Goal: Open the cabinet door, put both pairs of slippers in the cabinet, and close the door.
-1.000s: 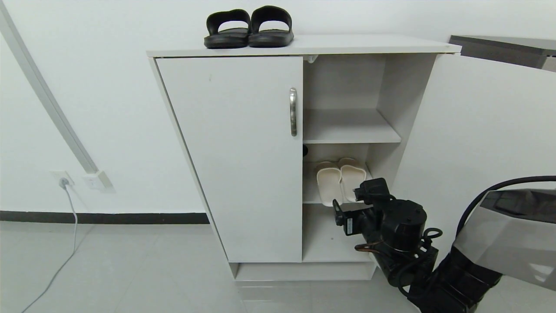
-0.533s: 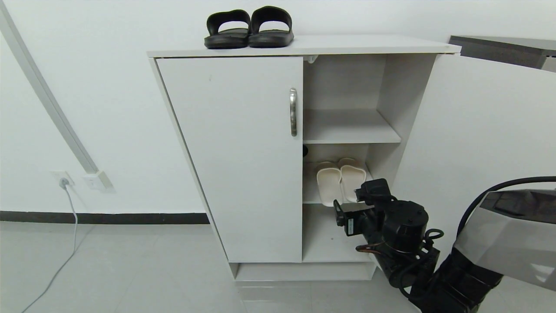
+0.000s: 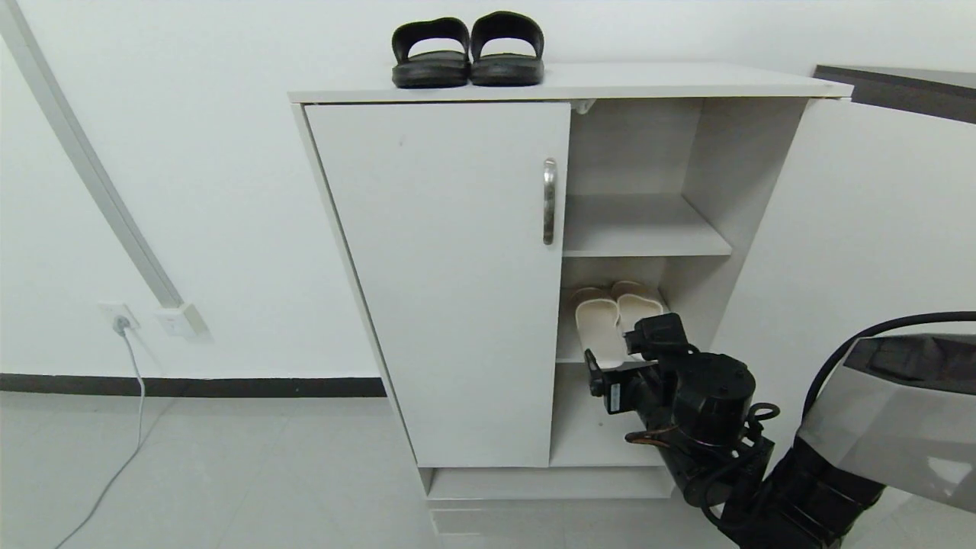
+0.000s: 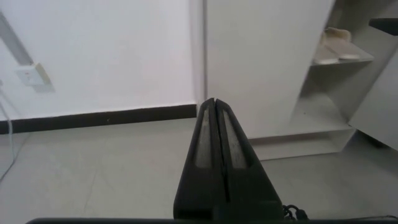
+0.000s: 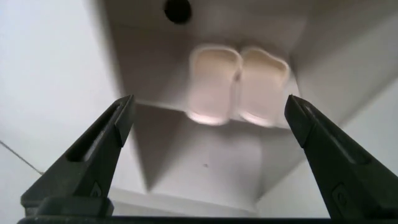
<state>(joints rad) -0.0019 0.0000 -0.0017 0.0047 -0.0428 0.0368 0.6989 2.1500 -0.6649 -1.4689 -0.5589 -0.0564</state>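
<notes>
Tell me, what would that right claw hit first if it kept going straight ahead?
Most likely the cream slippers on the middle shelf of the cabinet: they lie dead ahead of the open right gripper. Depth is unclear, so the shelf's front edge might come first.

I count one cabinet [image 3: 686, 80] with two doors: the shut door [image 3: 442, 282], bearing one handle [image 3: 549, 201], and the open door [image 3: 862, 229]. There are two pairs of slippers: one black pair [image 3: 467, 52] on the left half of the cabinet's top and one cream pair [image 3: 614, 320] on a shelf inside.
</notes>
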